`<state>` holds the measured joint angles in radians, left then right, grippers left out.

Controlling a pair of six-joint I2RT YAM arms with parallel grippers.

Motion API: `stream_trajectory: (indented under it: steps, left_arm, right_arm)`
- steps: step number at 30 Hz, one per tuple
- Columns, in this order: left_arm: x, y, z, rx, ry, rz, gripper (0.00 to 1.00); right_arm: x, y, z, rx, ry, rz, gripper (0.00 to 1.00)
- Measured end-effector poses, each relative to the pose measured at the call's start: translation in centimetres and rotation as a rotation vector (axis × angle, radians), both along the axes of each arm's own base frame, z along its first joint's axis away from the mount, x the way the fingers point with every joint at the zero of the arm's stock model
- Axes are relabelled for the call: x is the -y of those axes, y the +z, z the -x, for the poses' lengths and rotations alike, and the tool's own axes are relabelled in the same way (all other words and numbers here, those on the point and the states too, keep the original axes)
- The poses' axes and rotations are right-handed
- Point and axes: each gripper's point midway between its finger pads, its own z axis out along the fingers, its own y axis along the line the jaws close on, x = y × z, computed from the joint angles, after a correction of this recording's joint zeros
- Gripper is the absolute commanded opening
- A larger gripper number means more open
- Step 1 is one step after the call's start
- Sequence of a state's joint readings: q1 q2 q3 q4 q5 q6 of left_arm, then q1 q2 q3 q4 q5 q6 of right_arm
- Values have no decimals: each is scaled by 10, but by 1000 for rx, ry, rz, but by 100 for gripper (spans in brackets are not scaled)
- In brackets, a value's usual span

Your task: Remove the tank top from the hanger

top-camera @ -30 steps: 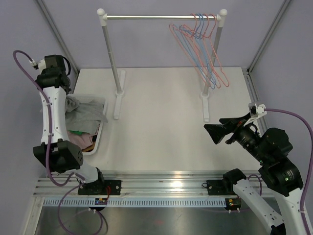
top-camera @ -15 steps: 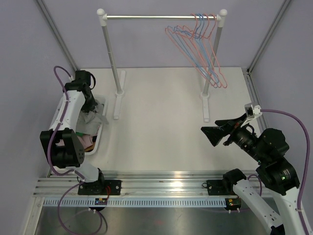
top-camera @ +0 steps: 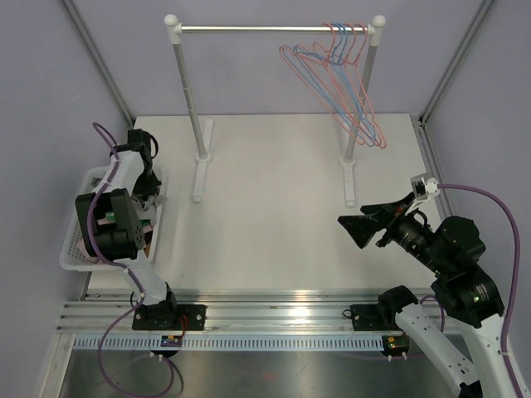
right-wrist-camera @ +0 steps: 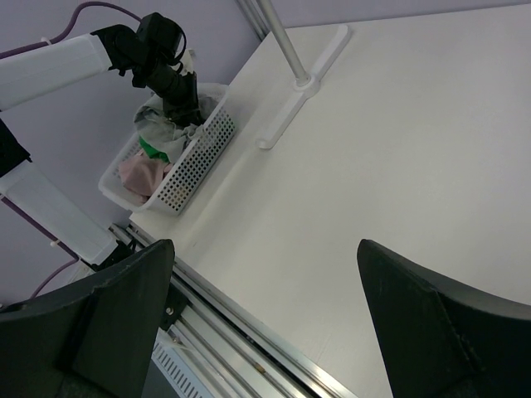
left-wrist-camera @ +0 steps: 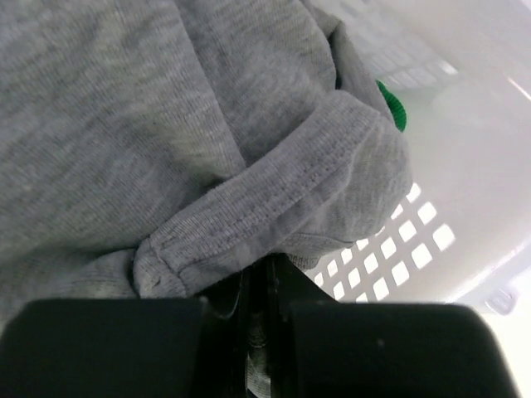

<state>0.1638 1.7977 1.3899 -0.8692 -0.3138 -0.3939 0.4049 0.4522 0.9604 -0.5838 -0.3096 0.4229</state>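
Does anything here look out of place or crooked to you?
The white basket sits right at the table's left edge and seems to hang over it. The hangers hang bare, bunched at the right end of the rail.

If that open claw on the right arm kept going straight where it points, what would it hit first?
Probably the left arm: the right gripper points nearly level across the table toward it, over at the white plastic laundry basket. Depth is hard to judge.
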Motion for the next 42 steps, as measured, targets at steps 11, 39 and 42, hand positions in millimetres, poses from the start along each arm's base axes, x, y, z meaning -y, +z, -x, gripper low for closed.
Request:
stream_trajectory:
  steps: [11,39,42]
  left_arm:
    - [11,-7,-7,15,-62,93,3]
    - [59,52,-9,228,-172,285,58]
    - [53,85,-7,357,-147,282,62]
  right_arm:
    - [0,2,0,9,-1,-3,100]
    - [0,-4,-4,2,-3,26,100]
    - [1,-6,-3,-6,-3,30,100]
